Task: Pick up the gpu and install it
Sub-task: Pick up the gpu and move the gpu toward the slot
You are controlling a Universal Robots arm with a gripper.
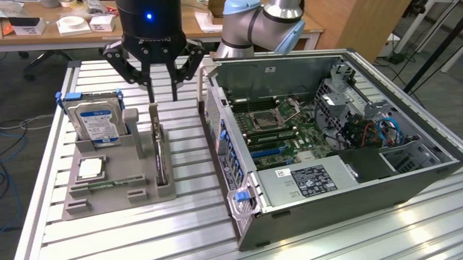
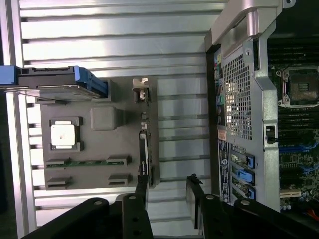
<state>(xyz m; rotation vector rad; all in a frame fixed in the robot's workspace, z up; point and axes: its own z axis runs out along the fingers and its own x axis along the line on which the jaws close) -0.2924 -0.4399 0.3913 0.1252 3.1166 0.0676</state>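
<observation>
**Status.** The gpu (image 1: 159, 149) is not yet picked up. It stands on its long edge in a slot of the grey holder (image 1: 116, 203). The holder sits on the slatted surface (image 1: 108, 238), just beside the open case (image 1: 340, 216). The card's silver bracket (image 2: 141, 89) is at the end nearer the hard drive (image 1: 97, 122), which stands upright in the same holder. A square chip (image 1: 90, 169) lies flat in a pocket of the holder.

**Gripper.** The gripper (image 1: 164, 99) hangs above the holder, apart from the card. Its fingers (image 2: 141, 189) are spread and hold nothing.

**Finding.** In the wrist view the card's top edge runs in line with one finger rather than with the gap between the two. The gap sits toward the case side. I judge the step in hand to be the approach for the grasp, with the alignment not yet sound.

**Recommendations.**
- Shift the gripper sideways, away from the case, until the card's edge lies in the middle of the gap.
- Keep the finger pads parallel to the card's flat faces. Twist would load a thin board unevenly.
- Descend straight. A fingertip landing on the top edge would likely jam the card into its slot or tilt it.
- Close on the board near mid-length, clear of the bracket and the holder's raised blocks.
- Mind the case wall near the outer finger.
</observation>
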